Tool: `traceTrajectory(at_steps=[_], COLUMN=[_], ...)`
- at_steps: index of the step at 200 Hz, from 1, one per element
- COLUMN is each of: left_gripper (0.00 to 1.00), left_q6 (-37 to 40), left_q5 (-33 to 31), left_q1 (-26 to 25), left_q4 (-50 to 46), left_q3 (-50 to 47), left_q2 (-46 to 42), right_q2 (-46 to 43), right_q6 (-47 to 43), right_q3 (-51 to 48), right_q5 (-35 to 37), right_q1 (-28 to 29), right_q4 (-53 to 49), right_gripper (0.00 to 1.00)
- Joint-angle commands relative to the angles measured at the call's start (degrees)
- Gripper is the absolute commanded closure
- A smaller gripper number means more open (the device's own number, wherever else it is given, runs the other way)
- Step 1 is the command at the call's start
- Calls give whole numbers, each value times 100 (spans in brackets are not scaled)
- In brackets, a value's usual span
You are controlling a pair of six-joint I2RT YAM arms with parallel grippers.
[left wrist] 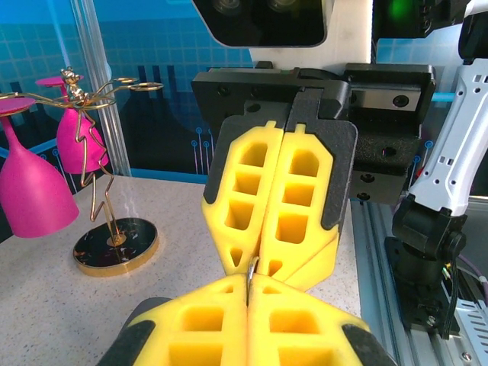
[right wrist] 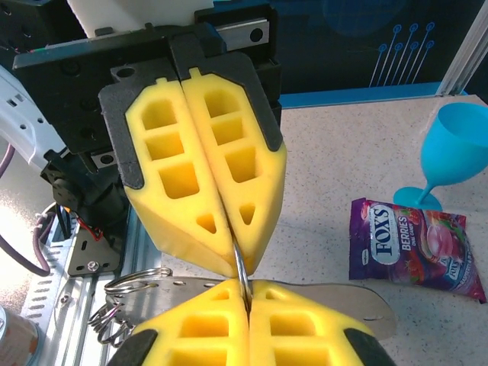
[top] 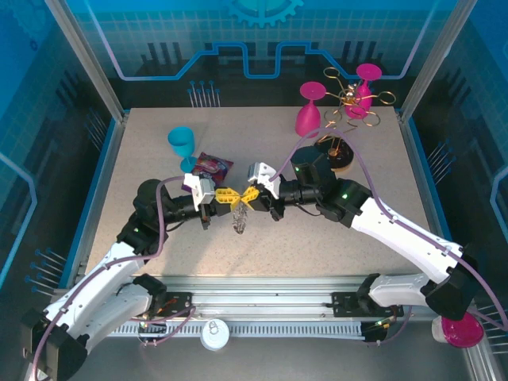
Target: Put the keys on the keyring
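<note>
Progress check: left gripper (top: 225,195) and right gripper (top: 249,195) are both pinched shut on one metal sliver (right wrist: 240,271), keyring (top: 238,224) dangling underneath. Threading looks barely started.

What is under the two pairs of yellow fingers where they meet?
A flat silvery metal piece and small wire rings; the right fingers cover its middle part.

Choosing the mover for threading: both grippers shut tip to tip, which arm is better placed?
Right, probably. Both the right gripper and left gripper pinch the same thin wire, but the flat metal piece and loose rings lie close by the right's fingertips.
</note>
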Motion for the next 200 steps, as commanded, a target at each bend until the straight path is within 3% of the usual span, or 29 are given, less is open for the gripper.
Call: traceTrajectory(at_steps=[1,25,66,123,170,184,200], left_gripper=[94,79,78,81,100,100,100], left_q6=[-12,587,1642,1561,1630,1677,1682], left_q5=[-38,-150,-98,-37,11,18,25], left_q1=[-23,-28,-27,-22,-28,-27,-28], left_q4=[168,-739,-2526,-2339,-2347,-2346,-2275], left_q3=[24,252,961,946,985,982,939], left_q2=[-50,-78,131,118,140,128,74], right_q2=[25,208,792,1355,1502,1377,1045], right_q6=[-198,-652,-1367,-1793,-1889,-1802,-1543], right_q3=[318,812,1828,2690,2941,2813,2413], right_q5=[-37,222,701,1057,998,985,1041], right_q1=[-12,75,332,587,683,674,577], right_q4=[-249,-1145,-2662,-3475,-3608,-3417,-2862], right_gripper=[100,100,100,100,100,100,82])
